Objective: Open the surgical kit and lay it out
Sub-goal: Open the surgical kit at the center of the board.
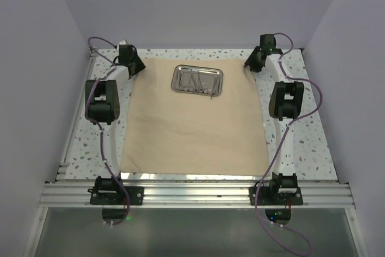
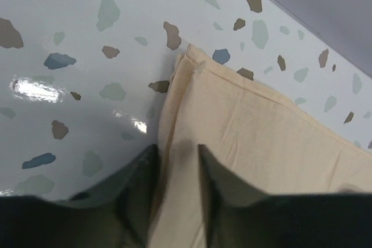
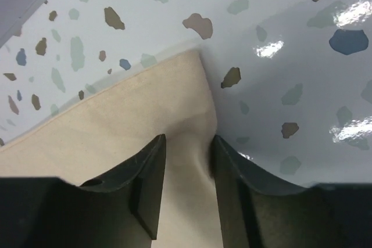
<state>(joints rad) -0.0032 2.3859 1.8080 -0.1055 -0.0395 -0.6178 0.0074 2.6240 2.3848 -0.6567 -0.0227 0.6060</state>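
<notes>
The beige cloth wrap (image 1: pixel 192 124) of the surgical kit lies spread flat on the speckled table. Its steel tray (image 1: pixel 198 80) sits on the cloth near the far edge, with slim metal instruments (image 1: pixel 194 82) inside. My left gripper (image 1: pixel 136 65) is down at the cloth's far left corner. In the left wrist view the gripper (image 2: pixel 177 150) stands narrowly open astride the hemmed edge of the cloth (image 2: pixel 261 137). My right gripper (image 1: pixel 252 63) is at the far right corner. In the right wrist view the gripper (image 3: pixel 189 142) is slightly open, with a soft ridge of cloth (image 3: pixel 133 114) between the jaws.
Both arms stretch along the cloth's left and right sides. Purple cables (image 1: pixel 90 97) trail beside them. Grey walls close in the table on three sides, and a metal rail (image 1: pixel 192 194) runs along the near edge.
</notes>
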